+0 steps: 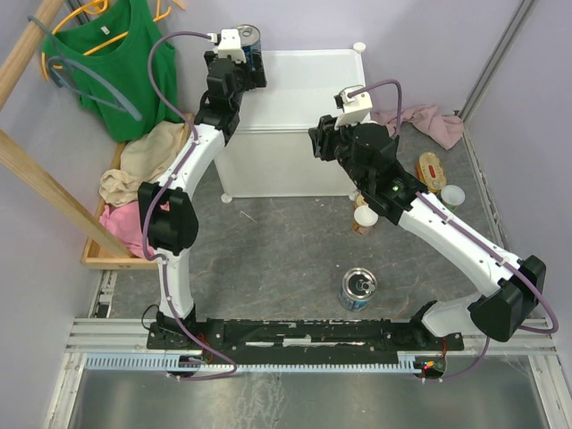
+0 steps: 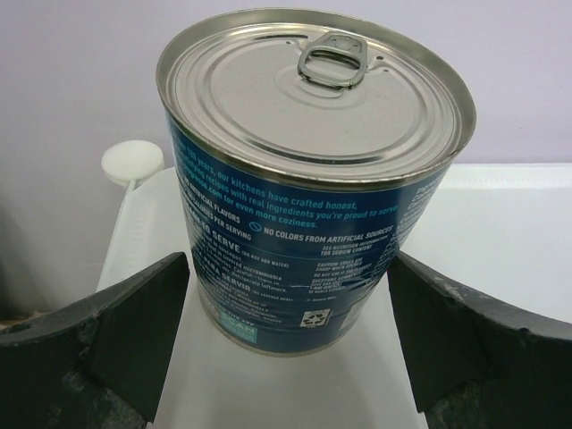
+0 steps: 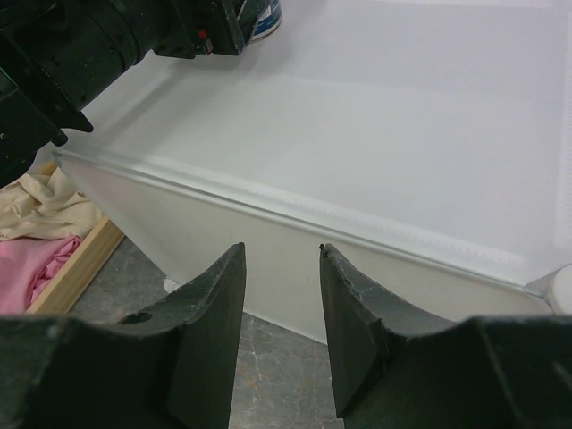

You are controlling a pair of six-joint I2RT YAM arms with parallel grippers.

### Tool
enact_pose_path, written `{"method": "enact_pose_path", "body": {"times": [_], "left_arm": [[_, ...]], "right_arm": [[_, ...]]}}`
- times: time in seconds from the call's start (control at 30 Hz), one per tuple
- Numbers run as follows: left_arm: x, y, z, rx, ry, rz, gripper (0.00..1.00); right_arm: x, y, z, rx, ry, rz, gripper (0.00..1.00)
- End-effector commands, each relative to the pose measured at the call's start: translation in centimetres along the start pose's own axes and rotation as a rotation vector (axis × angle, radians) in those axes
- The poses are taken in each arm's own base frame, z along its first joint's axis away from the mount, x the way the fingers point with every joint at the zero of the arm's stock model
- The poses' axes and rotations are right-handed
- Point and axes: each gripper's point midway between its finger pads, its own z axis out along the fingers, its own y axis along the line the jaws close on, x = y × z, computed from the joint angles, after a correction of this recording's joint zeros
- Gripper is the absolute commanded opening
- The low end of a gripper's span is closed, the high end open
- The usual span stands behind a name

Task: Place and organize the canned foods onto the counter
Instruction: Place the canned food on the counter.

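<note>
- The left gripper (image 2: 288, 268) has its jaws wide apart on either side of a blue-labelled tall can (image 2: 313, 223). No clear gap shows on either side.
- That can stands upright at the far left corner of the top of the white cabinet (image 1: 304, 98), pull-tab lid up, near a round white knob (image 2: 132, 161).
- The right gripper (image 3: 281, 255) is at the cabinet's near edge, its jaws partly apart with nothing between them.
- A second tall can (image 1: 357, 290) stands on the grey desk (image 1: 286, 250) close to its near edge, between the arm bases.
- A small white-topped can (image 1: 365, 217) sits on the desk partly under the right arm.
- Another small can (image 1: 453, 197) stands toward the desk's right edge, just beside an oval gold tin (image 1: 432, 170).
- A pink cloth (image 1: 429, 121) lies on the desk beside the cabinet's right edge.
- A wooden tray (image 1: 94, 255) of clothes lies along the desk's left edge.
</note>
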Motion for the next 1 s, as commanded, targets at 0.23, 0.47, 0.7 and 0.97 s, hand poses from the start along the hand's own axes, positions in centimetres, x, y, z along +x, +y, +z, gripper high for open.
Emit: {"method": "enact_pose_path", "body": {"times": [0.23, 0.47, 0.7, 0.97], "left_arm": [[-3.3, 1.2, -1.8, -0.052, -0.063, -0.033, 0.99], [-4.6, 1.2, -3.3, -0.049, -0.073, -0.036, 0.99], [-5.3, 1.1, -5.1, -0.033, -0.071, -0.040, 0.99], [-6.5, 0.1, -8.7, 0.015, -0.047, -0.055, 0.99]], "right_arm": [[-1.3, -0.2, -0.4, 0.009, -0.036, -0.001, 0.48], [-0.8, -0.4, -0.3, 0.020, -0.020, 0.002, 0.49], [-0.4, -0.5, -0.3, 0.031, 0.000, 0.001, 0.50], [-0.3, -1.4, -0.8, 0.068, 0.021, -0.023, 0.58]]}}
